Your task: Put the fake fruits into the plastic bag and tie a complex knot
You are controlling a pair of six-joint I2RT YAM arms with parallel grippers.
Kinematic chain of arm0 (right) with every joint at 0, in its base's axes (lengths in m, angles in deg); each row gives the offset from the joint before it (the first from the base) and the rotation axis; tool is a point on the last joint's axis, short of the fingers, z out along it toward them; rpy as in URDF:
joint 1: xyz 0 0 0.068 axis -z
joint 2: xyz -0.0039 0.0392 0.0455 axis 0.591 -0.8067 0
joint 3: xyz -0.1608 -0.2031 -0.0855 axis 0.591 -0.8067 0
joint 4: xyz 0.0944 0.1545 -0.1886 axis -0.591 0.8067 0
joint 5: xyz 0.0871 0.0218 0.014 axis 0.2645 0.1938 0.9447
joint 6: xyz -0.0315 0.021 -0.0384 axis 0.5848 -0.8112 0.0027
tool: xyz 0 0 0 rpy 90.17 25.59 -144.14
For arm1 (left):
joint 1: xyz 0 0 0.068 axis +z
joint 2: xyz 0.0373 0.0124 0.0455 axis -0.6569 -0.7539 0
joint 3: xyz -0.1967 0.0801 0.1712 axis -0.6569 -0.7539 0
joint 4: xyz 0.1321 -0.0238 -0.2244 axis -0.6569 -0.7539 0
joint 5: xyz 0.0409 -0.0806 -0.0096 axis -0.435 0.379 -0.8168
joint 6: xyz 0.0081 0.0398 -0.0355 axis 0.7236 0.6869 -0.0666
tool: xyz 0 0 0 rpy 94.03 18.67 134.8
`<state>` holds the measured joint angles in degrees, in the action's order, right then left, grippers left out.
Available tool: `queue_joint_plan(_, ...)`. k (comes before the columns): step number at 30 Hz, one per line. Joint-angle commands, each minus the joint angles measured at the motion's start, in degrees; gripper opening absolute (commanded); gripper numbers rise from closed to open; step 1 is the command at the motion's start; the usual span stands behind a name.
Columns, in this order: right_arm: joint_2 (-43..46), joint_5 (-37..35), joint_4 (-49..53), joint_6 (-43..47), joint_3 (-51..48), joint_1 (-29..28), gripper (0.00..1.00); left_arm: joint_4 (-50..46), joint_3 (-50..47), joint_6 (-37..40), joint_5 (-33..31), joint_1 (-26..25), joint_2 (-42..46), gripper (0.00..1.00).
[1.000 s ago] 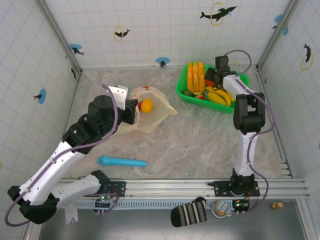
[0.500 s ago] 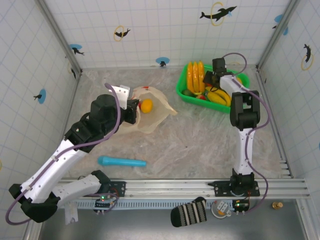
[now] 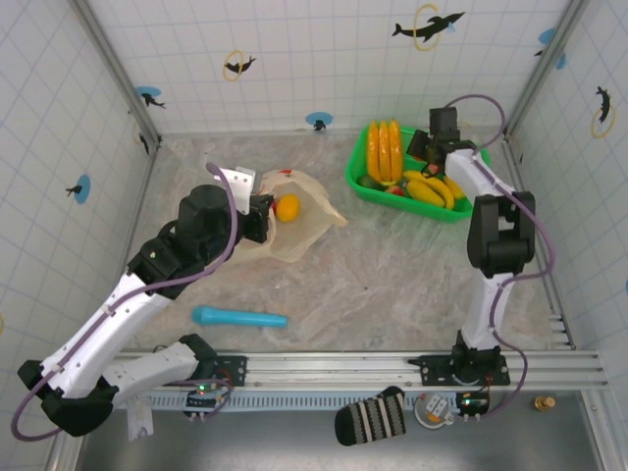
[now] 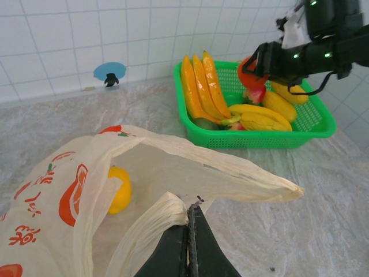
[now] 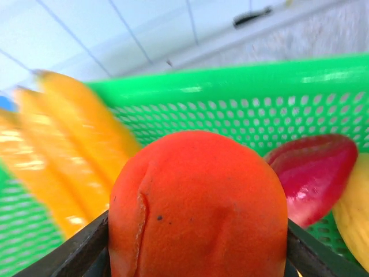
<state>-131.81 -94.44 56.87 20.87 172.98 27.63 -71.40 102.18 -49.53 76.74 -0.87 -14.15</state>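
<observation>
Bananas [image 4: 199, 81] lie side by side in green basket [image 4: 259, 139], long axes toward back wall.

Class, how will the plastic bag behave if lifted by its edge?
Probably floppy: the plastic bag sags and creases where the left pincer pinches it. Likely light; its wall is thin, and its open mouth shows the orange fruit. That fruit may roll inside.

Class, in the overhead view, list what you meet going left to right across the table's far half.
left gripper pinching the plastic bag → orange fruit → upright bananas → right gripper holding a red-orange fruit
</observation>
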Motion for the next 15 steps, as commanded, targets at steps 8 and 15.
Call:
queue_joint_plan(8, 28.6, 13.8, -24.3, 0.3, -24.1, -13.0, 0.64, 0.8, -1.6, 0.2, -0.5, 0.3, 2.6, 0.00)
queue_joint_plan(15, 46.1, 19.7, -32.6, 8.6, -37.5, -28.1, 0.64, 0.3, -2.6, -0.3, -0.6, 0.4, 4.0, 0.00)
